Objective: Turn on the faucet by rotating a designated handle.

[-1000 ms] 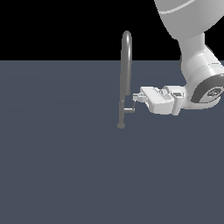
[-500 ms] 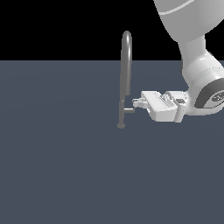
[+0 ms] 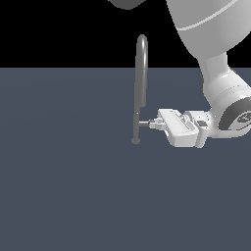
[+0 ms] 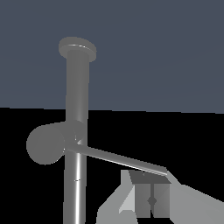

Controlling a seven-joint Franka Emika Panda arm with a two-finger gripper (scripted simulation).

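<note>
1. You are looking at the faucet [image 3: 140, 88] standing upright on the dark grey floor [image 3: 63, 186], its small round base [image 3: 136, 141] resting on that surface.
2. The handle [image 3: 145, 123] is sticking out sideways from the faucet's lower stem, towards the exterior view's right.
3. Your gripper [image 3: 153, 124] is lying level at the outer end of the handle, well clear of the faucet's stem.
4. In the wrist view, the fingers [image 4: 151, 199] are sitting pressed together, no gap showing, with the handle's [image 4: 118, 160] tip touching them from the side.
5. The arm [image 3: 220, 73] is reaching down from the faucet's right in the exterior view.
</note>
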